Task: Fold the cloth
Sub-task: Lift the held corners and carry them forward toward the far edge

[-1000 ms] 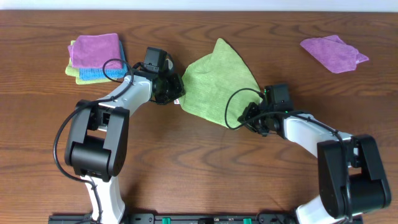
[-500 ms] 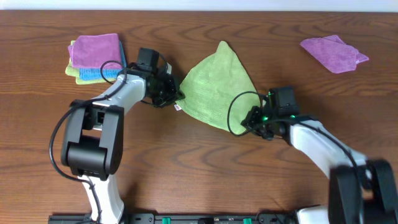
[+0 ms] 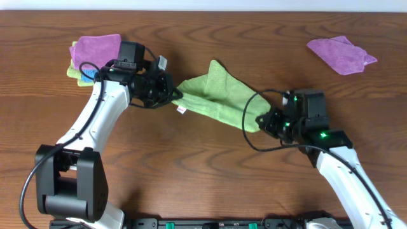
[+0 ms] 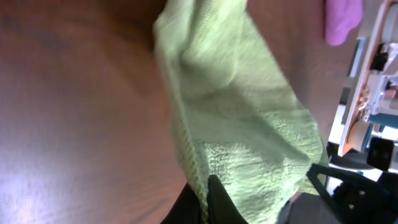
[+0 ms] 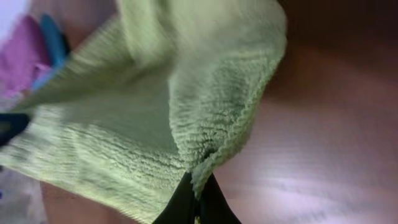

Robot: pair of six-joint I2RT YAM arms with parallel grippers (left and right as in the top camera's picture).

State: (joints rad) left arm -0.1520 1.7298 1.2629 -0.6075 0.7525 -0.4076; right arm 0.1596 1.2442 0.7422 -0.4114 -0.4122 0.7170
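The lime-green cloth [image 3: 219, 98] hangs stretched between my two grippers above the table middle, sagging in folds. My left gripper [image 3: 170, 95] is shut on the cloth's left corner; in the left wrist view the cloth [image 4: 236, 124] runs up from the pinching fingers [image 4: 217, 202]. My right gripper [image 3: 262, 121] is shut on the cloth's right corner; in the right wrist view the cloth [image 5: 155, 106] spreads up and left from the closed fingertips [image 5: 186, 202].
A stack of folded cloths, purple over teal and green [image 3: 95, 54], lies at the back left, close behind my left arm. A loose purple cloth [image 3: 341, 54] lies at the back right. Brown wooden table [image 3: 210, 165] in front.
Both grippers have lifted the green cloth and pulled apart, the left going left, the right going right. The cloth went from lying flat to hanging stretched between them.
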